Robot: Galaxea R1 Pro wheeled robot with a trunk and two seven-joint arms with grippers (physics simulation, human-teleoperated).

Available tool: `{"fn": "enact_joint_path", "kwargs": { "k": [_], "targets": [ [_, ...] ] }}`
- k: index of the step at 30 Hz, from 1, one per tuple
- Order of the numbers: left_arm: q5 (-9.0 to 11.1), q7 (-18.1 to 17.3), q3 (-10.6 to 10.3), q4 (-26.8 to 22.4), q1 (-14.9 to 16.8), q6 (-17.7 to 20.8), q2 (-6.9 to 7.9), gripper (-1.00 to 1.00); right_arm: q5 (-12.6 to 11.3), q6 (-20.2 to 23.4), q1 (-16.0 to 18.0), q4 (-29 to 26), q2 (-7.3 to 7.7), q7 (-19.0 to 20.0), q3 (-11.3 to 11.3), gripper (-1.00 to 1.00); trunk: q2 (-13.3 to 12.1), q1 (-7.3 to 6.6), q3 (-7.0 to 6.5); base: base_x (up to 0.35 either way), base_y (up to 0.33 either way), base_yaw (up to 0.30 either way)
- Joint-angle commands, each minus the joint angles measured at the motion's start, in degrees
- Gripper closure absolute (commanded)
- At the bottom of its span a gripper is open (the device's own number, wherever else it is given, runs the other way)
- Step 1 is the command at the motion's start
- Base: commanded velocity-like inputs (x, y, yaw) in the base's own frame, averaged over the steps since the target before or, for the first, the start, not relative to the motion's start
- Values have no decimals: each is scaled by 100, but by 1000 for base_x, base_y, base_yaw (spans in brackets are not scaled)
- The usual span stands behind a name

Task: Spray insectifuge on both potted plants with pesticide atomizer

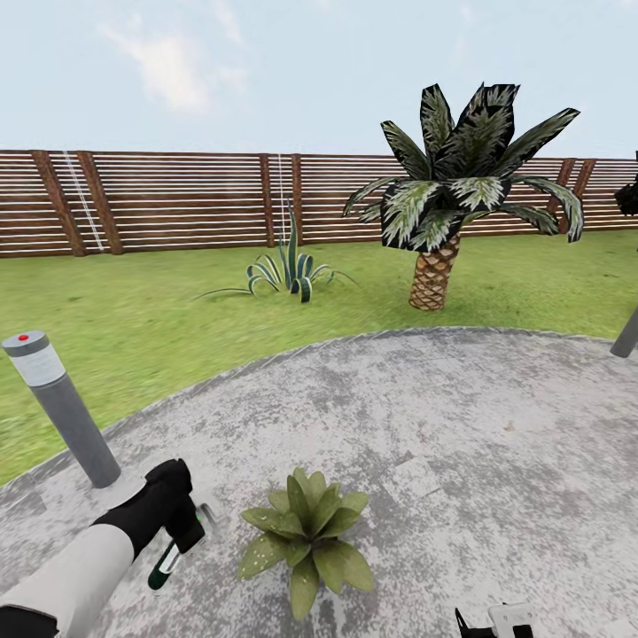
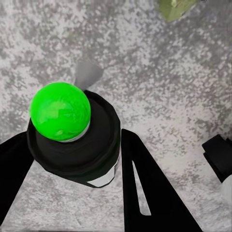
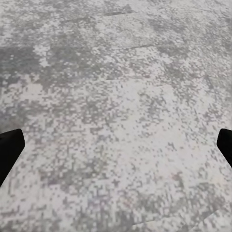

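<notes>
My left gripper point(image 1: 183, 529) is shut on the pesticide atomizer point(image 1: 165, 567), held low over the grey patio point(image 1: 461, 425) of the garden. Its dark green body hangs below my hand. In the left wrist view, the black fingers point(image 2: 145, 193) clamp the atomizer's black-and-white head point(image 2: 79, 150), which has a bright green spot on top point(image 2: 60, 111). One potted plant point(image 1: 307, 539), a low rosette of broad green leaves, sits just right of the atomizer; a leaf tip point(image 2: 176, 7) shows past the nozzle. My right gripper point(image 3: 116, 145) is open over bare paving, low at the right point(image 1: 496, 622).
A grey bollard point(image 1: 64, 409) with a red spot stands on the patio edge behind my left arm. Another post point(image 1: 626, 335) is at the right. On the lawn point(image 1: 133, 319) stand a palm point(image 1: 443, 221) and a spiky striped plant point(image 1: 288, 270), before the slat fence point(image 1: 177, 199).
</notes>
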State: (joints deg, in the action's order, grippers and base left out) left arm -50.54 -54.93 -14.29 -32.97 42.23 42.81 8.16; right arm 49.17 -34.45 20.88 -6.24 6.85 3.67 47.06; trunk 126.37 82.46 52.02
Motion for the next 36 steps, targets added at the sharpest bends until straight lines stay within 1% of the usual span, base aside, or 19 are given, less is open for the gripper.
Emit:
{"fn": "enact_joint_path", "kwargs": {
  "k": [1, 3, 5, 7, 9, 10, 12, 14, 19, 22, 23, 25, 26, 29, 30, 31, 33, 34, 36],
  "targets": [
    [-31, -44, -22, -19, 6, 32, 25, 100, 13, -18, 3, 2, 0, 38, 48, -100, 2, -1, 6, 0, 0, 0],
    [-41, -38, -21, -23, 0, 32, 70, 100, 14, -18, 3, 6, 0, 43, 48, -100, 2, -1, 6, 0, 0, 0],
    [-33, -42, -18, -35, -3, 27, 218, 100, 14, -18, 3, 2, 0, 43, 48, -100, 2, -1, 6, 0, 0, 0],
    [-29, -37, 43, -48, -10, 26, 252, 100, 14, -18, 3, 4, 0, 44, 48, -100, 2, -1, 6, 0, 0, 0],
    [-19, -34, 197, -56, -34, 20, 231, 100, 12, -18, 3, 7, 0, 44, 48, -100, 2, -1, 6, 0, 0, 0],
    [-7, 106, 284, -62, -43, 17, 192, 100, 14, -18, 3, 6, 0, 43, 48, -100, 2, -1, 6, 0, 0, 0],
    [18, 412, 314, -96, -46, 21, 145, 100, 14, -18, 3, 4, 0, 41, 48, -100, 2, -1, 6, 0, 0, 0],
    [57, 568, 336, -157, -49, 23, 92, 100, 14, -18, 3, 3, 0, 42, 48, -100, 2, -1, 6, 0, 0, 0],
    [226, 647, 324, -84, -79, -21, 91, 100, 14, -18, 3, 3, 0, 45, 48, -100, 2, -1, 6, 0, 0, 0],
    [471, 650, 321, 90, -96, -38, 115, 100, 14, -18, 3, 7, 0, 46, 48, -100, 2, -1, 6, 0, 0, 0],
    [704, 650, 316, 238, -117, -64, 91, 100, 14, -18, 3, 8, 0, 46, 48, -100, 2, -1, 6, 0, 0, 0],
    [1377, 664, 314, 445, -133, -101, 109, 100, 14, -18, 3, 1, 0, 46, 48, -100, 2, -1, 6, 0, 0, 0],
    [1536, 685, 316, 470, -134, -108, 138, 100, 14, -18, 3, 1, 0, 50, 48, -100, 2, -1, 6, 0, 0, 0],
    [1667, 955, 320, 479, -135, -107, 181, 100, 14, -18, 3, 0, 0, 50, 48, -100, 2, -1, 6, 0, 0, 0],
    [1728, 1341, 349, 493, -136, -101, 199, 100, 14, -18, 3, 0, 0, 50, 48, -100, 2, -1, 6, -62, -42, 0],
    [1800, 1569, 445, 505, -136, -99, 199, 100, 14, -18, 3, 0, 0, 49, 48, -100, 2, -1, 6, -144, -103, 15],
    [1951, 1713, 622, 579, -141, -104, 181, 100, 14, -18, 3, 0, 0, 50, 48, -100, 2, -1, 6, -187, -135, 73],
    [2078, 1782, 703, 686, -143, -116, 167, 100, 14, -18, 3, 0, 0, 51, 48, -100, 2, -1, 6, -217, -157, 167],
    [2257, 1846, 765, 854, -147, -222, 155, 100, 14, -18, 3, 0, 0, 48, 48, -100, 2, -1, 6, -228, -166, 234]
  ]
}}
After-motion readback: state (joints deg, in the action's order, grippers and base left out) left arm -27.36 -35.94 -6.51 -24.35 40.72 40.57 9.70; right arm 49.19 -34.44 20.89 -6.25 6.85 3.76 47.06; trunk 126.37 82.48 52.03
